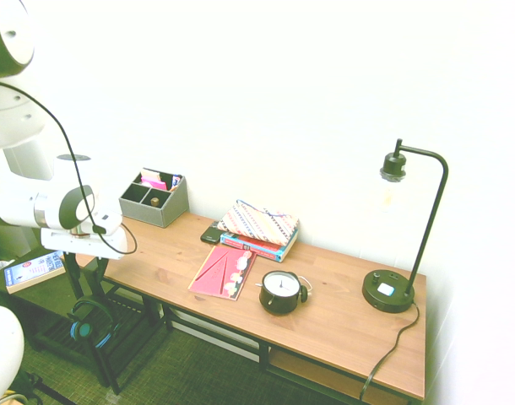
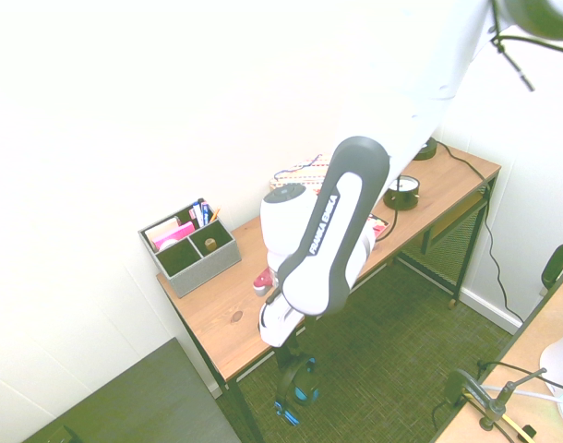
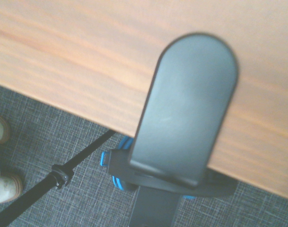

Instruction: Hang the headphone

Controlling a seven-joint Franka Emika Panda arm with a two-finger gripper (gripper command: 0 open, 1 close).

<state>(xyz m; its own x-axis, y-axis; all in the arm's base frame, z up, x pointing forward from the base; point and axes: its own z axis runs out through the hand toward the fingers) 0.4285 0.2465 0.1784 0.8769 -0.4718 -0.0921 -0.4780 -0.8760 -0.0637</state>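
First exterior view: robot arm nearest, above the desk's left end.

Gripper was at the desk's left end; its fingers were apart. Headphone, black with blue trim, was below desktop level, beneath the gripper near the left front corner. Wrist view: a black rounded plate overlapped the front edge, headband just beside its outer end; contact could not be confirmed. Alarm clock sat near the front edge, red booklet left of it. Patterned pouch lay on books toward the back edge; grey organizer stood at the back left corner.
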